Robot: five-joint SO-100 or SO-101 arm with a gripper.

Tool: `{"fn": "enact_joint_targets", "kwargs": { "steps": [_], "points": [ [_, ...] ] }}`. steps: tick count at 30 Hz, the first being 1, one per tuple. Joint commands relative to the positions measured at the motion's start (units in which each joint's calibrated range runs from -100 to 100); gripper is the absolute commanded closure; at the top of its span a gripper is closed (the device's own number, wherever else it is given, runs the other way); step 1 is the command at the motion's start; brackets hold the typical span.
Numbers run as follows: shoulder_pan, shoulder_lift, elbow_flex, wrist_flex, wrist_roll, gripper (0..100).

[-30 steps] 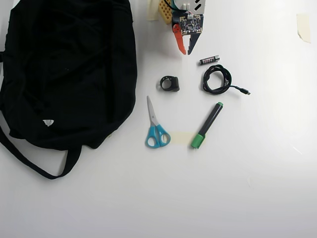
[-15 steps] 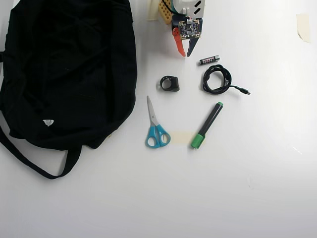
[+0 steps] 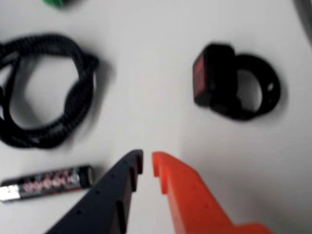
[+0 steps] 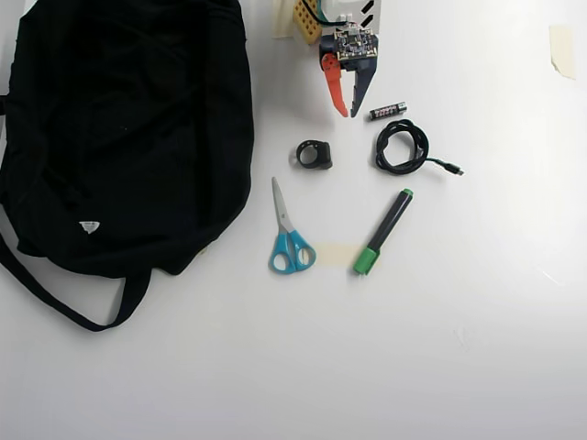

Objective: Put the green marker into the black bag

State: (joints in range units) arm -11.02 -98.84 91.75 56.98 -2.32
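The green marker [image 4: 383, 232] lies mid-desk, slanted, clear of the black bag [image 4: 119, 128] at the desk's left edge. My gripper [image 4: 348, 114], tips nearly together and empty, must spread and straddle the barrel crosswise.

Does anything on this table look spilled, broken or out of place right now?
Nothing stands out. The green marker, scissors, coiled cable and battery lie apart and intact on the table, beside the black bag. The gripper hangs empty, nearly shut.
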Motion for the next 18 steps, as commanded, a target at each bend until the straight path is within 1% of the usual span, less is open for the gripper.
{"fn": "enact_joint_targets", "kwargs": {
  "steps": [1, 9, 18],
  "points": [
    [-0.4, -0.4, -7.0, -3.3, 0.4, 98],
    [0.3, -0.4, -11.6, -16.3, 0.5, 98],
    [1.3, 1.8, -12.6, -23.1, 0.5, 98]
  ]
}}
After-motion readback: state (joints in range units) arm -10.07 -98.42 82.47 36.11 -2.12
